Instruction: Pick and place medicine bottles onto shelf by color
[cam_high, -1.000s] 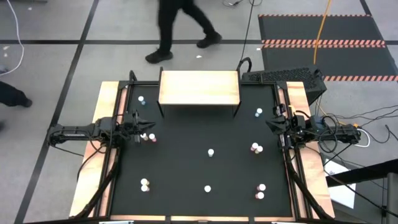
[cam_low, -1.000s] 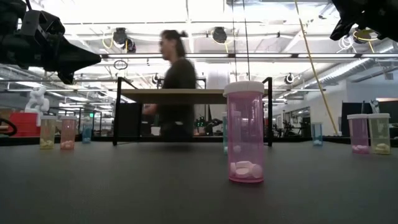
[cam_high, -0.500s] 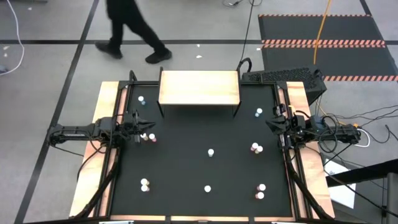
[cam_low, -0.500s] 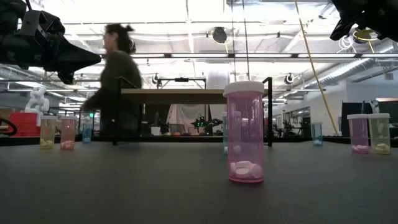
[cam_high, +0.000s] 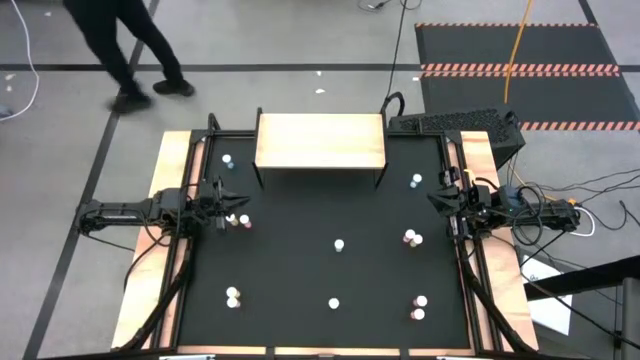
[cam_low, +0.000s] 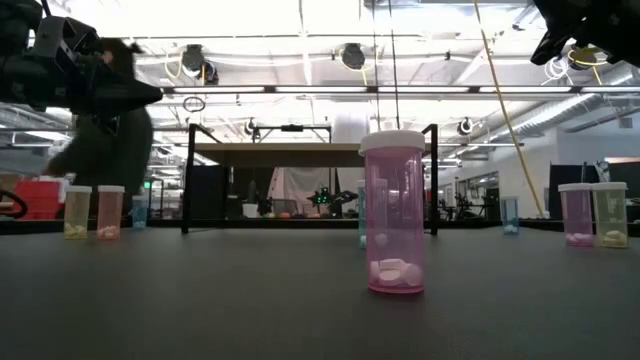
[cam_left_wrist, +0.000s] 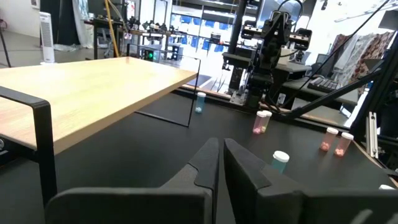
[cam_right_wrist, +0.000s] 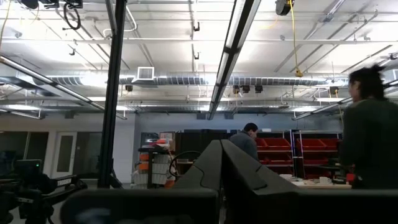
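On black mat (cam_high: 300, 270): roughly twelve medicine bottles (cam_high: 339, 244); one shelf (cam_high: 320, 141); left gripper (cam_high: 222, 204), right gripper (cam_high: 437, 200) pressed together.

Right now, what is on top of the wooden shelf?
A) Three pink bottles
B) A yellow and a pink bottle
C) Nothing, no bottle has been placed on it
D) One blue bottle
C: in the high view the shelf has a bare tan top, and the medicine bottles, such as the one mid-mat, all stand on the black mat.
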